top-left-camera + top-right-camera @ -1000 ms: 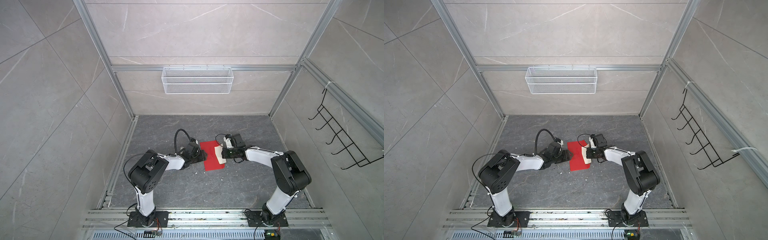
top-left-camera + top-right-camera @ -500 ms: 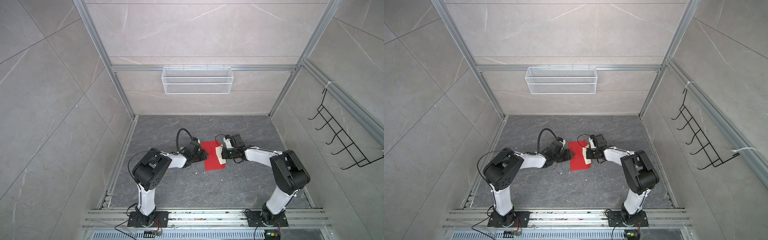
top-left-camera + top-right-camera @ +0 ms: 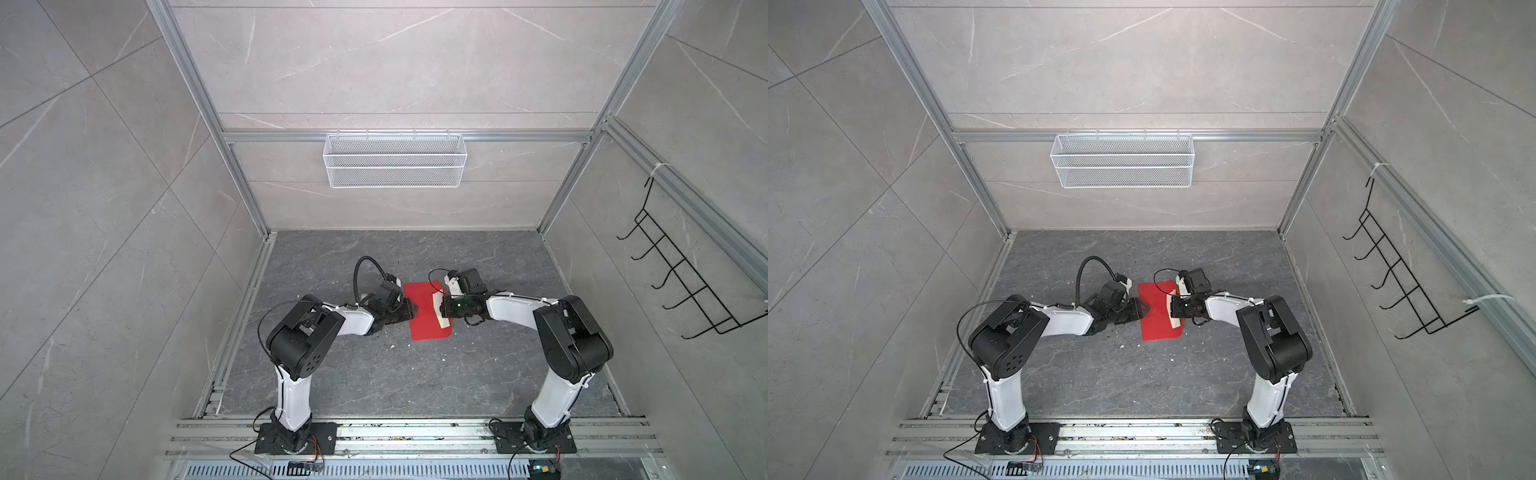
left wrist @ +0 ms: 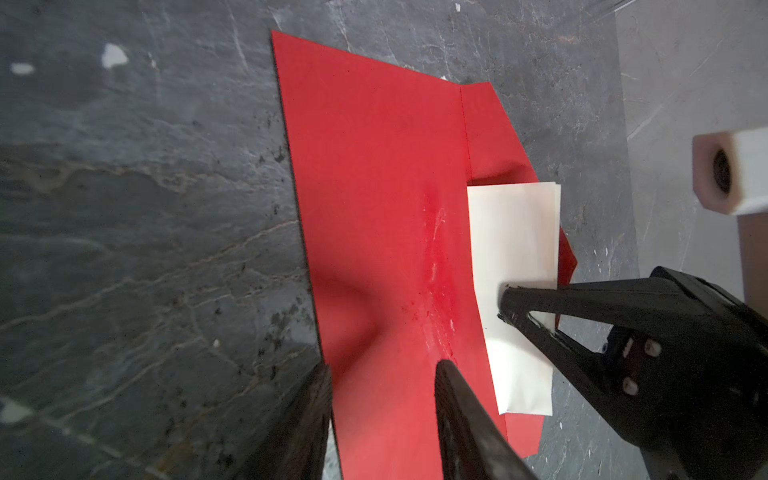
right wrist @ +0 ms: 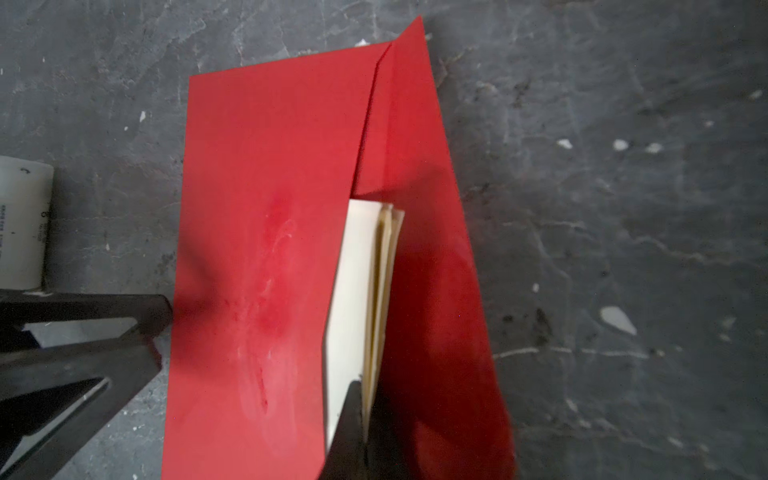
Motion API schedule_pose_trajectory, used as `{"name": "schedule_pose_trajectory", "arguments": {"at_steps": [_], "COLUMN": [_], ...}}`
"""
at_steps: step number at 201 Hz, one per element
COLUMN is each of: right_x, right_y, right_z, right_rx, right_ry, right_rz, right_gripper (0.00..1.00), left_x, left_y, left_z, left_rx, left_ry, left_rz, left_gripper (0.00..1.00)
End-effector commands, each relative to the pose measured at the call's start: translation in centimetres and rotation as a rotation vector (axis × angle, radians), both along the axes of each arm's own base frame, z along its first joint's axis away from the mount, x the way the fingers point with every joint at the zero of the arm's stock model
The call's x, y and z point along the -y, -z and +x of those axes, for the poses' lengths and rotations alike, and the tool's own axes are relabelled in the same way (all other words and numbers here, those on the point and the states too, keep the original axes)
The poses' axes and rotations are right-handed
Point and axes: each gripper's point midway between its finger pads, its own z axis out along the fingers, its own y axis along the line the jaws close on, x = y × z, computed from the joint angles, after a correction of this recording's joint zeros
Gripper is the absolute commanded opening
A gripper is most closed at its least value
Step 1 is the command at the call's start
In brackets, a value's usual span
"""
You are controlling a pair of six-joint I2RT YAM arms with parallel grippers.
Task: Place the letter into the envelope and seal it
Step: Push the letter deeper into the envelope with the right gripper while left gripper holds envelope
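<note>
The red envelope (image 3: pixel 422 320) (image 3: pixel 1156 322) lies flat on the dark floor between both arms. Its flap (image 5: pixel 415 124) stands open on the right side. The letter (image 4: pixel 515 232) (image 5: pixel 357 291), folded and cream, sticks partly out of the envelope's mouth. My right gripper (image 5: pixel 363 399) (image 4: pixel 505 303) is shut on the letter's outer edge. At the envelope's opposite long edge, my left gripper (image 4: pixel 384 370) (image 3: pixel 413 309) is open. One of its fingers is at the edge and one is over the red paper, which bulges slightly there.
A white tube (image 5: pixel 20 224) lies on the floor beside my left gripper. Small white crumbs dot the floor. A wire basket (image 3: pixel 395 160) hangs on the back wall and a black hook rack (image 3: pixel 681 282) on the right wall.
My left gripper's jaws have narrowed at the envelope's edge, and the left arm's elbow has swung a little to the right. The right gripper has moved slightly left, and the letter is further into the envelope.
</note>
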Motion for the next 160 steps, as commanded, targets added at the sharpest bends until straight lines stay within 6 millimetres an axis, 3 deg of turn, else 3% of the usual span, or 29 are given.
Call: {"name": "schedule_pose_trajectory", "arguments": {"at_steps": [1, 110, 160], "right_x": [-0.5, -1.0, -0.9], "right_y": [0.1, 0.3, 0.4], "right_z": [0.7, 1.0, 1.1], "right_rx": [-0.010, -0.027, -0.034], "right_ry": [0.014, 0.026, 0.025], "right_rz": [0.031, 0.058, 0.048], "right_gripper": [0.00, 0.01, 0.05], "left_x": [0.5, 0.6, 0.3], "left_y": [0.7, 0.4, -3.0], "left_z": [0.1, 0.1, 0.9], "left_rx": [-0.023, -0.017, 0.074], "left_ry": [0.015, 0.015, 0.031], "left_rz": [-0.011, -0.016, 0.010], "left_gripper": [0.44, 0.41, 0.34]}}
